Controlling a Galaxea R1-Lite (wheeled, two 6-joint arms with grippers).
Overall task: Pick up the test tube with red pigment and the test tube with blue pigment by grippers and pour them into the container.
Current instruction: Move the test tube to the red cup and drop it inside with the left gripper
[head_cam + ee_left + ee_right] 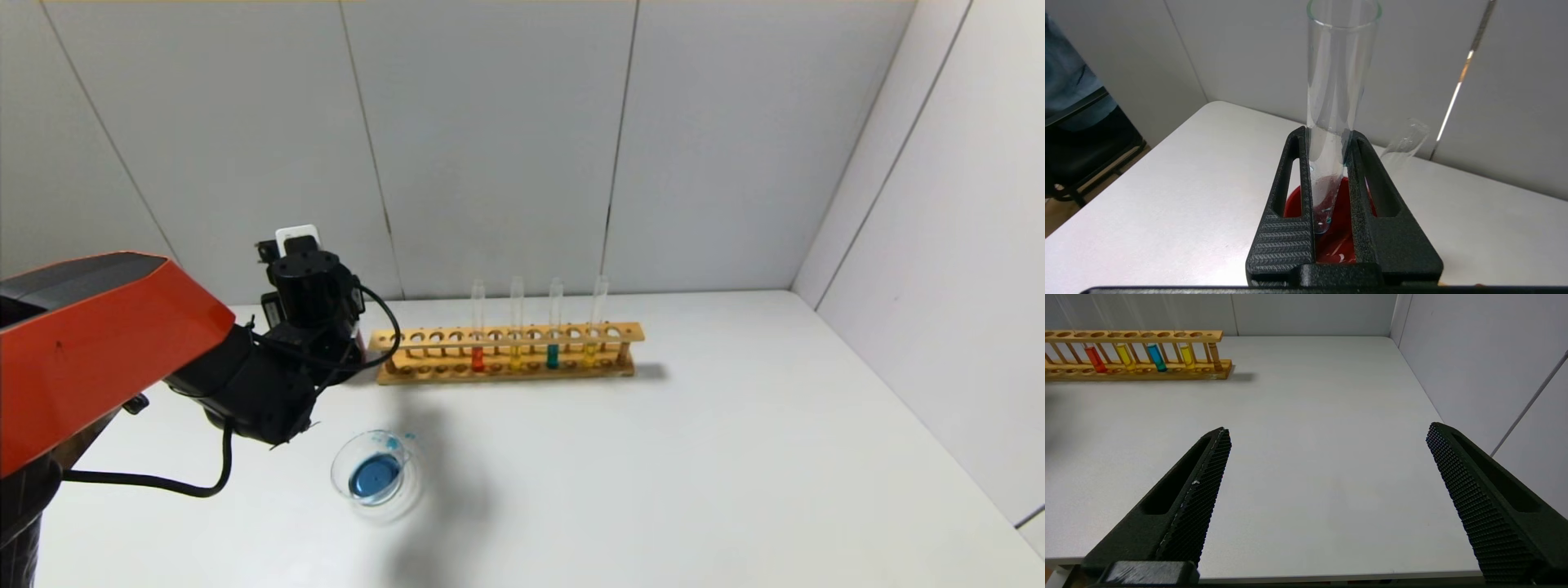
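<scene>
Left tool (1331,204): clamped on an almost empty test tube (1337,94)
Below tool: dark red cup (1337,241)
Right tool (1327,457): fingers wide apart above the worktop (1323,416)

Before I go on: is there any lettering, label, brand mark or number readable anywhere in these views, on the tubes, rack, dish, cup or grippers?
None: no readable text in any view.
Wooden rack and its tubes: no labels or numbers.
Empty tube held by the left gripper above the red cup: unmarked.
Glass dish: unmarked.
Right gripper: only textured pads.
</scene>
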